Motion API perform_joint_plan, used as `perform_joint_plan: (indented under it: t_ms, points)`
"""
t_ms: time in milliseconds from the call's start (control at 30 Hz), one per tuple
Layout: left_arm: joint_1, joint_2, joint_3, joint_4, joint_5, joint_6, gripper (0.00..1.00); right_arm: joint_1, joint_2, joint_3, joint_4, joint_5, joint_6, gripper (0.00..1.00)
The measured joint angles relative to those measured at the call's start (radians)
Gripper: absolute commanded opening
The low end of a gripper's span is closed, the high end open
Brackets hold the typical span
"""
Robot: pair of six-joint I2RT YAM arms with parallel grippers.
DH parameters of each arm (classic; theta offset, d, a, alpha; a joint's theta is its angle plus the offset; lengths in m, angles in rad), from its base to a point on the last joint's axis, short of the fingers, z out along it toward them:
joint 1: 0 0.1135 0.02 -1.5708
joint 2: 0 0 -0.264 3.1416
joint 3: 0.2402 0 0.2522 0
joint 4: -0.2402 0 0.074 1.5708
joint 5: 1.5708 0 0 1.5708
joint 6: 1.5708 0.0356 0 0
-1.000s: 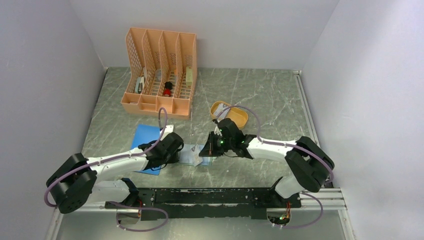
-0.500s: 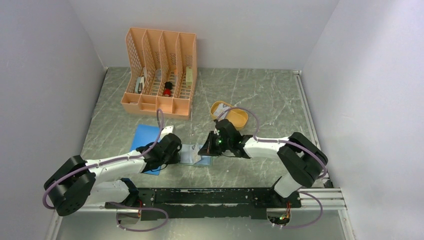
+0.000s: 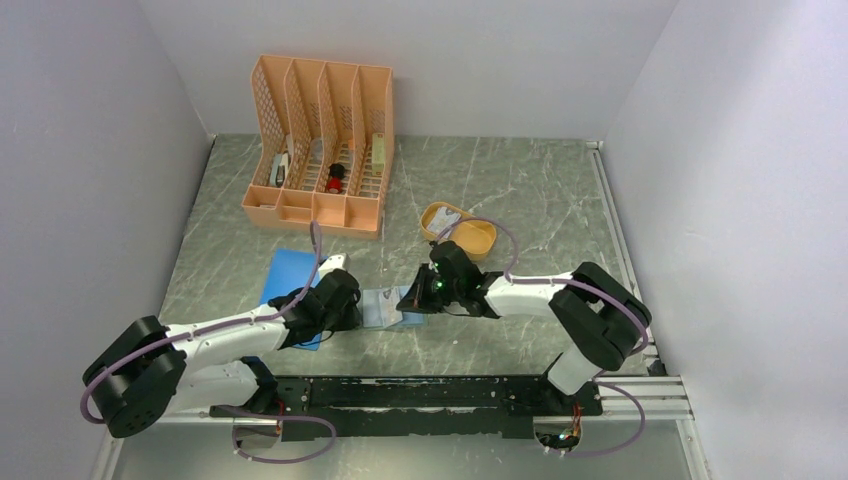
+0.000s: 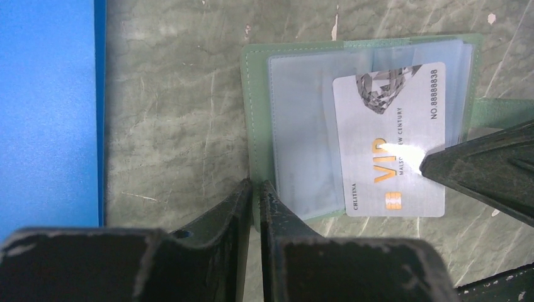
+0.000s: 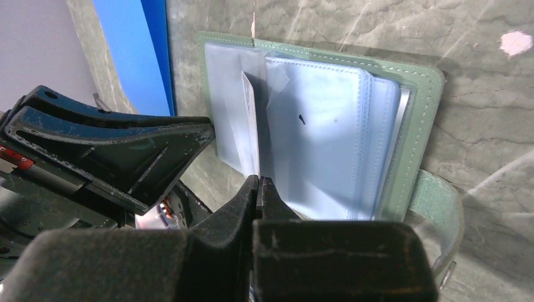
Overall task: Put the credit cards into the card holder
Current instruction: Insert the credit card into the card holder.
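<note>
The card holder (image 3: 383, 308) lies open on the table between the two arms, its green rim (image 4: 258, 113) and pale blue clear sleeves (image 5: 327, 126) facing up. My left gripper (image 4: 256, 189) is shut on the near left edge of the card holder. A grey credit card (image 4: 390, 113) printed "VIP" sits over the sleeves. In the right wrist view this card (image 5: 250, 119) shows edge-on, with my right gripper (image 5: 259, 182) shut on its near end. That right gripper (image 3: 412, 300) reaches in from the right, and one of its fingers (image 4: 478, 170) lies over the card.
A flat blue pad (image 3: 290, 275) lies just left of the card holder, under the left arm. A mustard-yellow oval tray (image 3: 470, 232) stands behind the right gripper. An orange file organiser (image 3: 320, 140) holding small items stands at the back left.
The left jaws have closed on the card holder's edge. The right gripper has moved a little left, carrying the card over the sleeves.
</note>
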Motion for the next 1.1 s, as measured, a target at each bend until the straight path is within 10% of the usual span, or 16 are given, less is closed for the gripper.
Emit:
perform_joint_plan:
  t_ms: [1100]
  points:
    - [0.000,-0.003,-0.006,0.008,0.002,0.000,0.15,0.028,0.030,0.002,0.067,0.009,-0.006,0.00]
